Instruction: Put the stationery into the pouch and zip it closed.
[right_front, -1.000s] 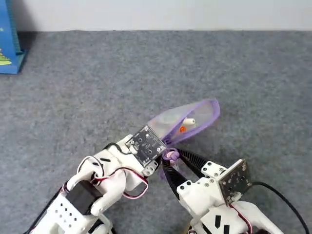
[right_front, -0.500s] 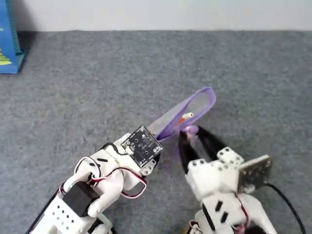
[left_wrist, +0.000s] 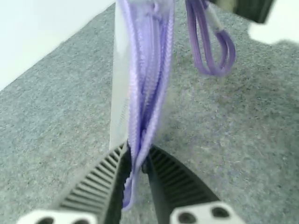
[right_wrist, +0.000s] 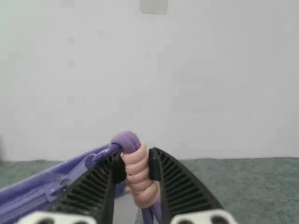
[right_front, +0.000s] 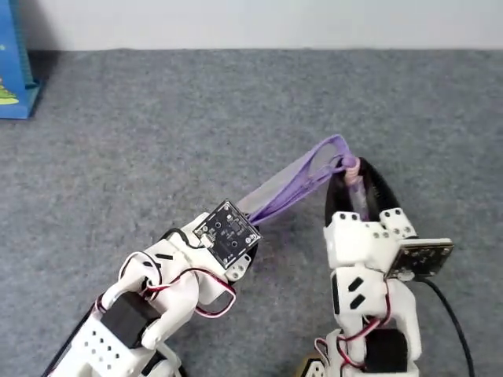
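My left gripper (left_wrist: 137, 157) is clenched on the near end of the purple zip pouch (right_front: 292, 181), its zipper edge pinched between my fingers. My right gripper (right_wrist: 135, 161) clamps the pink coiled zipper pull (right_wrist: 138, 179) at the pouch's far end. The pouch is stretched edge-up between them. Grey carpet (right_front: 157, 133) spreads from the pouch to the white wall (right_front: 259, 23). A blue box (right_front: 14, 75) sits well apart at the far left edge.

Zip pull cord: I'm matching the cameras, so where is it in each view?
High view: zip pull cord at the pouch's far end, in the right gripper.
Left wrist view: its loop dangles beyond the pouch.
Right wrist view: cord clamped in that gripper.
Shared landmark: purple pouch.
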### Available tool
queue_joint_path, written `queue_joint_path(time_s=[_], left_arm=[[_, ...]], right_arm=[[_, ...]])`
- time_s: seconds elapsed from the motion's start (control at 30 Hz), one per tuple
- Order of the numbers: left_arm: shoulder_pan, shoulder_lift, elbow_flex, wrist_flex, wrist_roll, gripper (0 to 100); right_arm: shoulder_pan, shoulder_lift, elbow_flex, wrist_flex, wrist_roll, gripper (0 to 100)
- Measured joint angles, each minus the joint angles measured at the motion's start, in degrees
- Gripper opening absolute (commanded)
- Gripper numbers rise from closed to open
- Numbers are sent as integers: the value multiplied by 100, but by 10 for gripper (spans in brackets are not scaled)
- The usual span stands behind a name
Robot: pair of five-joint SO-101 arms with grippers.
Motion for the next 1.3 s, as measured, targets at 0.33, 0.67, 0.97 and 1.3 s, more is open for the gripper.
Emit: queue_joint_path(time_s=[0.33,0.67,0.97,1.3], left_arm=[[-149,70,229,79,26,9],[-105,62,211,97,26,42],[202,62,-668,686,404,276],[703,62,-1116,571,853,276]], right_arm=[[1116,0,325,-809,132,7],[607,0,343,-818,193,7],[-105,-9,62,-176,264,7],[-844,0,-1055,1046,264,7]])
